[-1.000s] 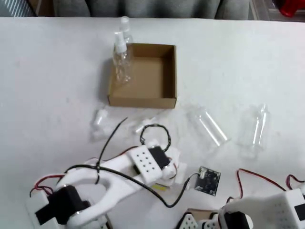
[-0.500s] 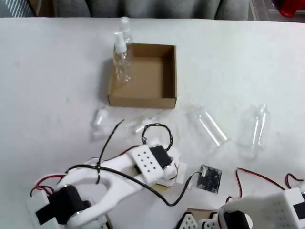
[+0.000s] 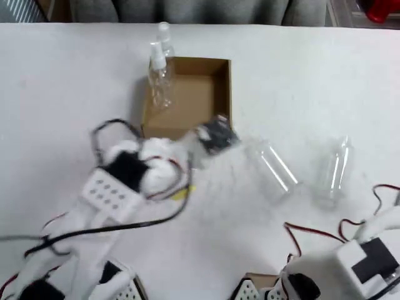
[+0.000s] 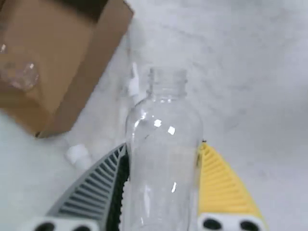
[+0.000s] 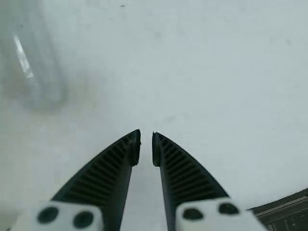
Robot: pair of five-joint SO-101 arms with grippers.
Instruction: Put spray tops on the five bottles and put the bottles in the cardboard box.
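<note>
left arm (image 3: 119, 181) has swung from the near table edge up to the front wall of the cardboard box (image 3: 228, 94). left gripper (image 4: 163, 149) clamped on a topless clear bottle (image 4: 161, 108), just beside the box. right gripper (image 5: 146, 144) pinched together, empty, over the table (image 5: 216, 72). capped bottle (image 3: 159, 78) stands in the box's left corner. loose bottle (image 3: 275, 165) and second loose bottle (image 3: 334, 165) lie right of the box.

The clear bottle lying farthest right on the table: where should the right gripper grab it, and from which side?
I'd take the clear plastic bottle across the middle of its round body, coming down from above. It lies on its side, neck toward the far edge, both long walls free; the neck must stay clear for capping. The right gripper, shut, would need opening first.
</note>
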